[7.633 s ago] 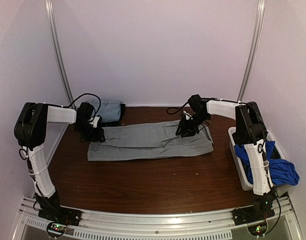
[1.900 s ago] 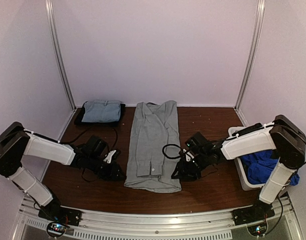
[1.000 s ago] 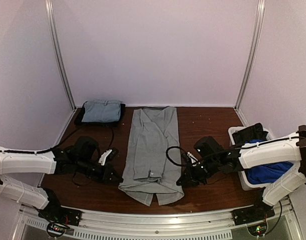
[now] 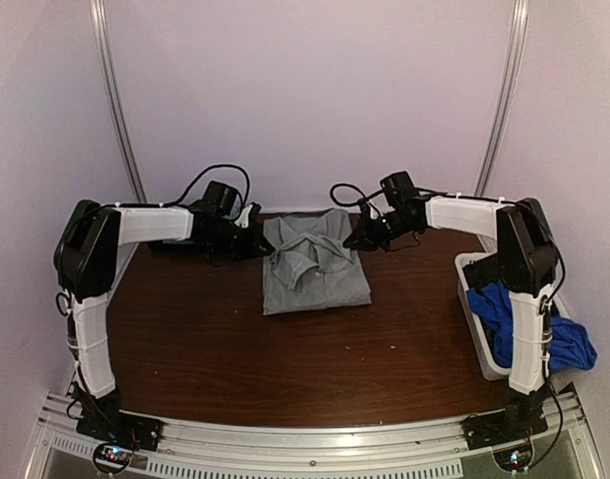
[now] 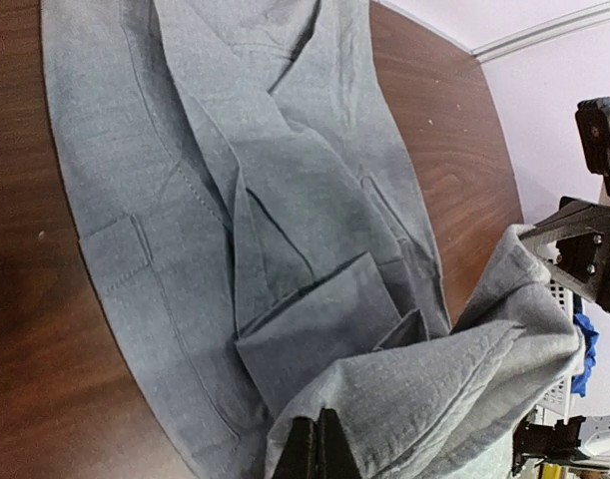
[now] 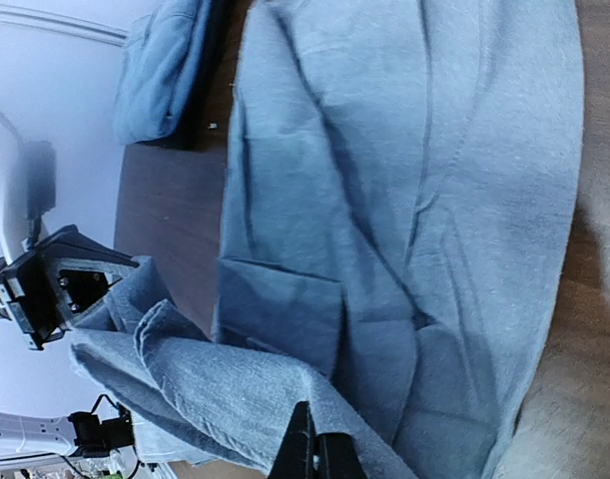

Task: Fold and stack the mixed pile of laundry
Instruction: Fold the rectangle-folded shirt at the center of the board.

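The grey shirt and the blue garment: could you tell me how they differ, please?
The grey shirt lies folded over on the table; the blue garment sits crumpled in the bin, spilling over its rim. The left gripper and right gripper pinch the shirt's edge; nothing holds the blue garment. Both are soft cloth.

We count two arms, left arm [image 4: 85, 299] and right arm [image 4: 529, 329]. That makes two tools: left tool [image 4: 253, 234] and right tool [image 4: 365, 239].

One tabletop [image 4: 285, 359].

Five garments that we can make out:
- one grey shirt [image 4: 314, 264]
- one folded blue-grey garment [image 6: 165, 60]
- one dark piece [image 6: 217, 80] at its edge
- one royal-blue piece [image 4: 569, 344]
- one black piece in the bin

One white plastic bin [image 4: 479, 339].

Two upright metal rails on the back wall, left rail [image 4: 120, 110] and right rail [image 4: 504, 100], plus one base rail [image 4: 305, 439] along the front.
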Tool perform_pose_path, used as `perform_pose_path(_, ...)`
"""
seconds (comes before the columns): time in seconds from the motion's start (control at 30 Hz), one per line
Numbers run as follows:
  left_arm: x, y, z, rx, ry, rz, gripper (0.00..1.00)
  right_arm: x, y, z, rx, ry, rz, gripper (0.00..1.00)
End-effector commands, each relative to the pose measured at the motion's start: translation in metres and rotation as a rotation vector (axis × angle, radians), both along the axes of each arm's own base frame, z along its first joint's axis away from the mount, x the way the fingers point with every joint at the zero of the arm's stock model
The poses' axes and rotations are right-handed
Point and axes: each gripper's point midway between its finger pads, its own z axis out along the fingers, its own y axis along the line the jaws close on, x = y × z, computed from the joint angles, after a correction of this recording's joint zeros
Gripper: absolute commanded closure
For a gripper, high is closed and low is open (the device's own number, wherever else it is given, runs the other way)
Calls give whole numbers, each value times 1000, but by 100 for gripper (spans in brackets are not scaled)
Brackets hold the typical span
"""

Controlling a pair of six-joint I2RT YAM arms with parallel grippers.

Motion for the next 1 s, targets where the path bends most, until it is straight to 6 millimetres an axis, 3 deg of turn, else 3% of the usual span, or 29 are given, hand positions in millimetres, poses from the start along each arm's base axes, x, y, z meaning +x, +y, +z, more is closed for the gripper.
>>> perform_pose_path(0.0,27,-19,-10,-25,-30,-29,100,15,-10,-38,-37,63,23,100)
perform_pose_path(0.1,37,-20,-29,-15,-9,-13,100,22,-12,-55,-28,83,8,100)
perform_pose_path(0.2,43,-8,-53,17,36,37,100,28,-12,-63,-18,96,2,100)
perform_pose_path(0.23,44,-3,-57,19,47,47,100,31,-11,-63,-13,95,0,96)
perform_pose_path(0.3,46,7,-60,22,59,69,100,36,-12,-56,1,88,-2,78)
perform_pose_path(0.4,53,17,-39,-14,18,84,94,42,-22,-31,22,54,-16,59)
perform_pose_path(0.57,59,46,12,-48,-89,152,64,27,-46,21,48,-13,-14,38)
perform_pose_path(0.63,49,52,30,-67,-123,157,56,9,-53,26,29,-19,5,37)
perform_pose_path(0.7,34,54,36,-69,-148,129,54,-12,-58,23,22,6,24,38)
perform_pose_path(0.83,-7,48,25,-54,-135,61,54,-57,-54,6,33,76,48,48)
perform_pose_path(0.97,-44,36,-2,-45,-81,12,56,-91,-27,-11,42,113,113,63)
